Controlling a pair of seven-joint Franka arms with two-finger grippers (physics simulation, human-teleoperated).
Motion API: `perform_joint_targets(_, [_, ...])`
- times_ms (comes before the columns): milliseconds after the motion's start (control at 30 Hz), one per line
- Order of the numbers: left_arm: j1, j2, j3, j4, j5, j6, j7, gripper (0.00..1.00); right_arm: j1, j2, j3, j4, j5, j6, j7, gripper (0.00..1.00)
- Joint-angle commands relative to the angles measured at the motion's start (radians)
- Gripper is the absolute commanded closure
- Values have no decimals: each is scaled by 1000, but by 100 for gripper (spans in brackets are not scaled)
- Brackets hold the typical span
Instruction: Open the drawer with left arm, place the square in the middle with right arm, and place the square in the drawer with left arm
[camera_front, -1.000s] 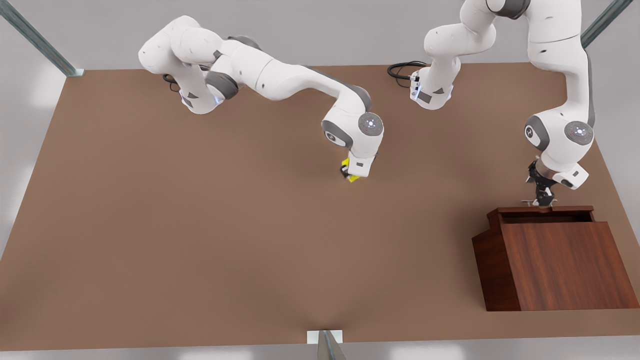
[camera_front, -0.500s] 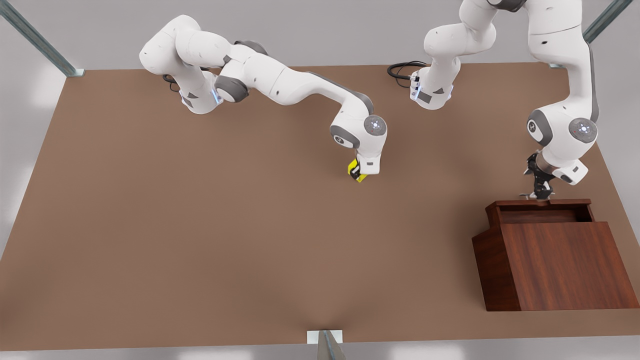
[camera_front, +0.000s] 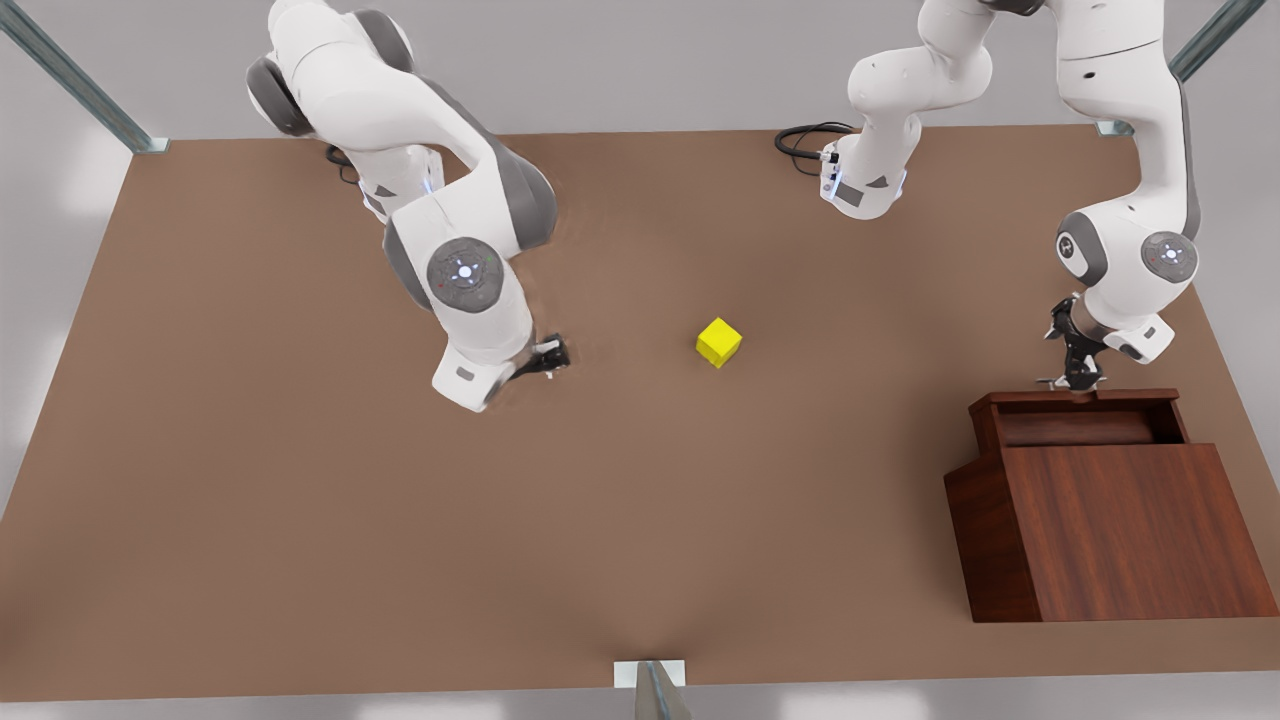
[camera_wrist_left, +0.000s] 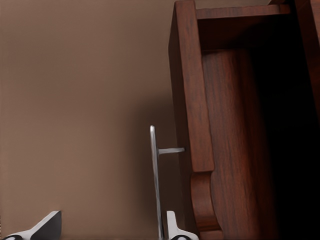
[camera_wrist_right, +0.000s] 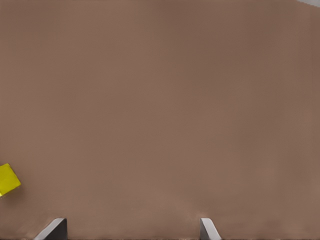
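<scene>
The yellow square (camera_front: 719, 342) rests alone on the brown tabletop near the middle (camera_front: 640, 420), and appears in the right wrist view (camera_wrist_right: 7, 180) off to one side. My right gripper (camera_front: 548, 357) hangs open toward the front view's left of it, holding nothing (camera_wrist_right: 131, 229). The drawer (camera_front: 1080, 425) stands partly pulled out of the wooden cabinet (camera_front: 1120, 530). My left gripper (camera_front: 1075, 375) is at the drawer's far edge and is open (camera_wrist_left: 111, 227). The silver handle (camera_wrist_left: 155, 185) stands between its fingers, close beside one fingertip (camera_wrist_left: 172, 227).
The cabinet occupies the table's near corner on the front view's right. Both arm bases (camera_front: 865, 185) and a black cable (camera_front: 805, 140) sit along the far edge. Metal frame posts (camera_front: 650, 690) stand at the table's edges.
The right gripper let go of the square and swung away to the front view's left. The left gripper drew the drawer farther out of the cabinet.
</scene>
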Motion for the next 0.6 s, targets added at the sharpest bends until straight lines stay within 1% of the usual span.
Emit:
perform_joint_targets(0, [1,0,0,0,0,-2,0,0,-40,-65,1,-53,0,2,-2,0])
perform_joint_targets(33, [1,-3,1,0,2,-13,0,0,-118,-161,-1,-141,3,-2,-72,0])
perform_joint_targets(67, [1,-11,0,-2,0,-27,2,0,-198,-223,-2,-202,2,1,-129,0])
perform_joint_targets(100, [1,-15,1,-2,0,-30,2,0,-322,-235,-13,-235,2,-7,-193,0])
perform_joint_targets(133, [1,-15,1,0,2,-30,2,0,-363,-241,-16,-253,-2,1,-252,0])
perform_joint_targets(233, [1,-20,1,-2,3,-39,2,0,-397,-214,-19,-235,-3,8,-236,0])
perform_joint_targets(267, [1,-18,1,0,2,-39,2,0,-397,-202,-48,-235,1,8,-236,0])
perform_joint_targets(400, [1,-11,14,0,3,-33,2,0,-386,-143,-48,-167,-18,42,-238,0])
perform_joint_targets(567, [1,-12,15,-2,3,-42,5,0,-389,-139,-50,-167,-23,80,-238,0])
